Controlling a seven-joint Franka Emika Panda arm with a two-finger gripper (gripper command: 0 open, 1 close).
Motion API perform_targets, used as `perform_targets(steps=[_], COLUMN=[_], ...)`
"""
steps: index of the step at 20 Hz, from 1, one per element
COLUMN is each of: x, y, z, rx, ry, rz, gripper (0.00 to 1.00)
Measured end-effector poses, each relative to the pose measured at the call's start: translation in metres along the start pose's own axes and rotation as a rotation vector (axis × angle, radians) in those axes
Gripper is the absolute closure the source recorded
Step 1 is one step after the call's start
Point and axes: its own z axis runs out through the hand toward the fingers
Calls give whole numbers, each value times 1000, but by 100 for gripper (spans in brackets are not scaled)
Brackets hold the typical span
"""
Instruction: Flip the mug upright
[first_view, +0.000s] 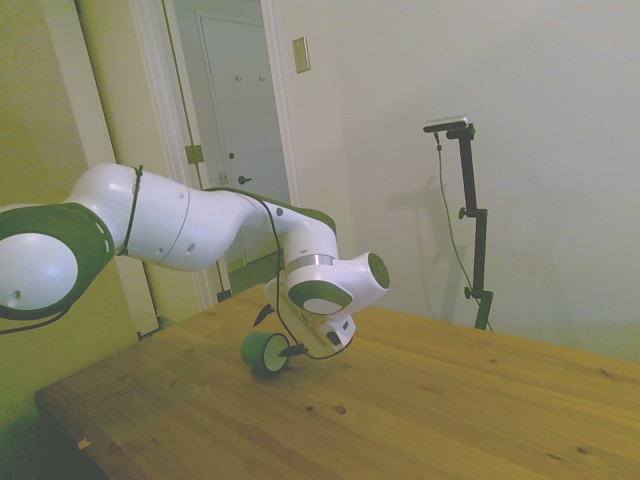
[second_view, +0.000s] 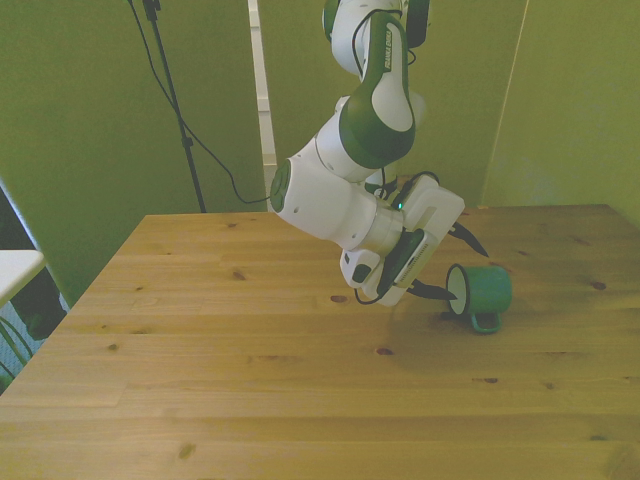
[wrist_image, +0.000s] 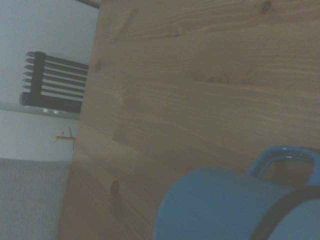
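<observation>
**Mug on its side, fingers spread at the rim**

I have the mug (second_view: 482, 291) lying on its side on the tabletop (second_view: 250, 380), toward the front view's right, white mouth facing the gripper (second_view: 460, 265) and loop handle down against the wood. The fingers (second_view: 470, 240) are spread wide, one above the rim and one low beside it, closed on nothing yet.

My worry is the roll: if one finger touches first, I judge the round body could skid or turn away, and the handle may catch and twist it.

Room looks good. The mug sits well in from every tabletop edge, with bare wood all around it for setting it upright.
</observation>
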Motion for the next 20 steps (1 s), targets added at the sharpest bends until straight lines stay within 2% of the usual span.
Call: perform_targets(steps=[8,9,20], x=[-3,-3,-6], y=[-15,-15,-20], z=[31,32,43], rx=[-3,-4,4], ry=[-43,-46,-54], rz=[-19,-19,-21], gripper=[0,100,100])
